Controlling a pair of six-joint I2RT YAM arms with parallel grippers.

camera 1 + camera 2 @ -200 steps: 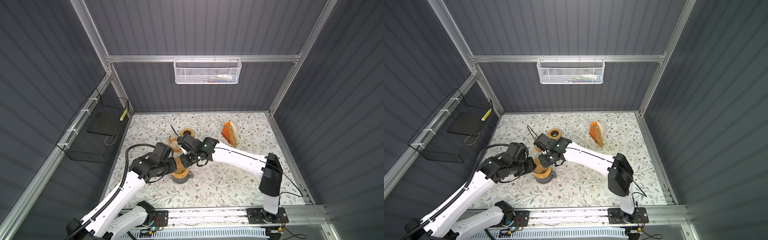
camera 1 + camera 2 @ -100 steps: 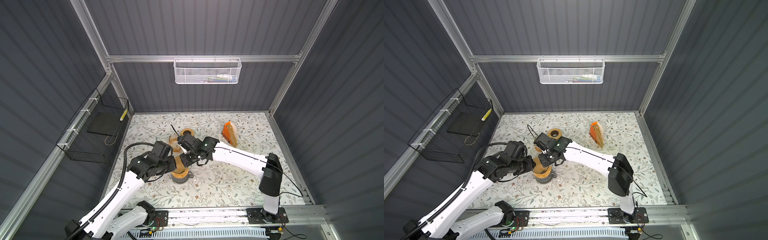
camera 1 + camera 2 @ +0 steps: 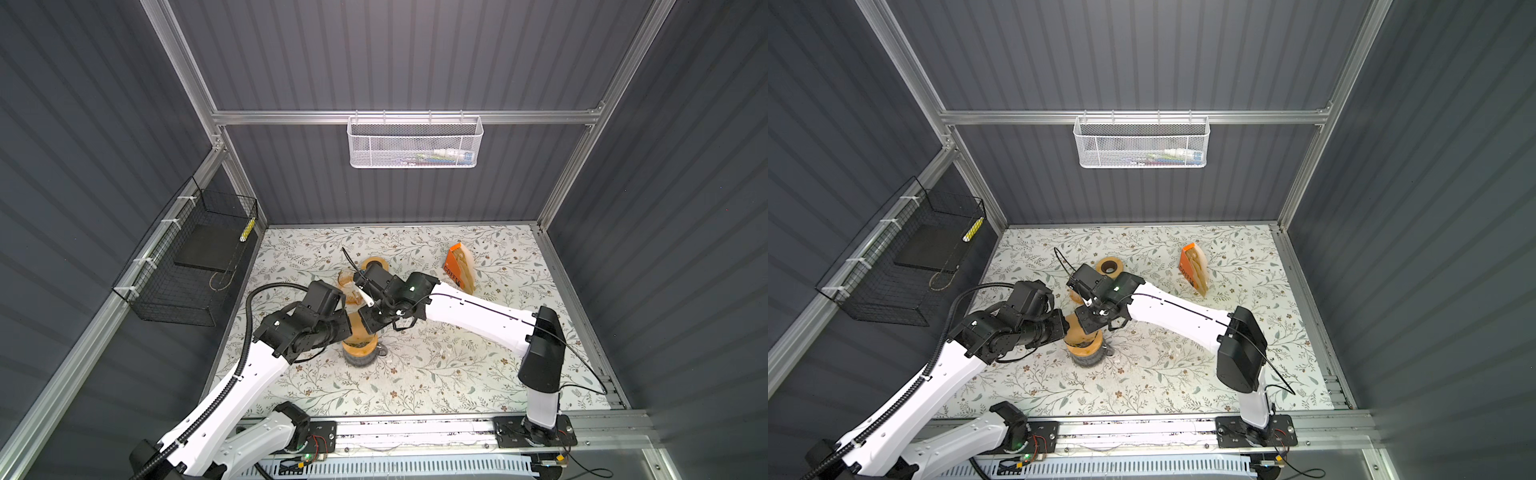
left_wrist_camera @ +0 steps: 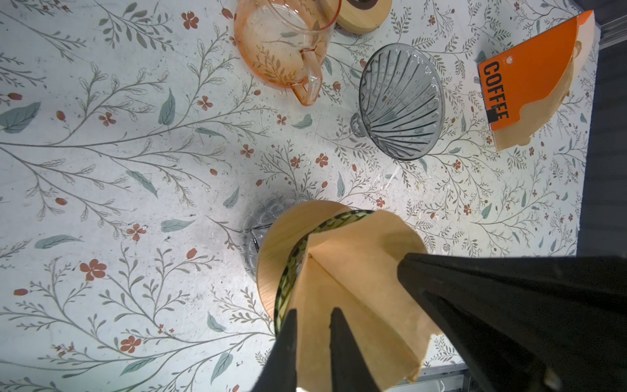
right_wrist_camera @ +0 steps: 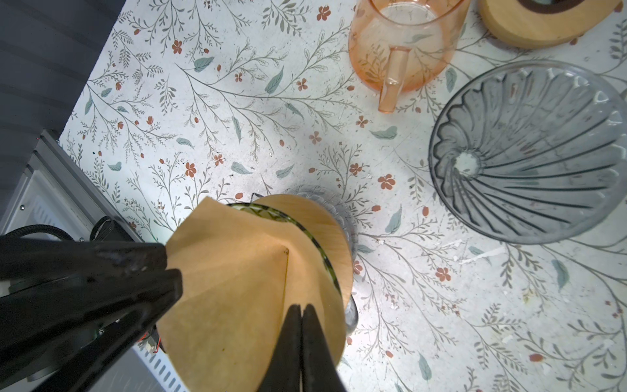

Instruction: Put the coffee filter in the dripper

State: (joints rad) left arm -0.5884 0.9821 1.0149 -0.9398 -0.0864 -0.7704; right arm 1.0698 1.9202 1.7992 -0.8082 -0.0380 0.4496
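The brown paper coffee filter [image 4: 356, 271] [image 5: 237, 288] is spread into a cone over the dripper [image 4: 271, 244], a green-rimmed glass cone with a wooden collar on a glass base. The filter's point sits inside the rim. My right gripper [image 5: 301, 307] is shut on one side of the filter's wall. Across the cone, my left gripper [image 4: 314, 310] has its jaws a little apart, with one finger inside the filter wall and one outside it. In both top views the two grippers [image 3: 347, 324] [image 3: 368, 322] meet above the dripper [image 3: 1084, 347] and hide most of the filter.
A second dripper of grey ribbed glass [image 4: 400, 101] lies on the mat nearby. Beside it are a pink glass pitcher [image 4: 281, 44] and a wooden ring [image 4: 359, 13]. An orange packet of filters [image 3: 459, 270] stands at the back right. A black wire basket [image 3: 187, 266] hangs on the left wall.
The left arm has shifted very slightly. Both grippers stay at the filter over the dripper.
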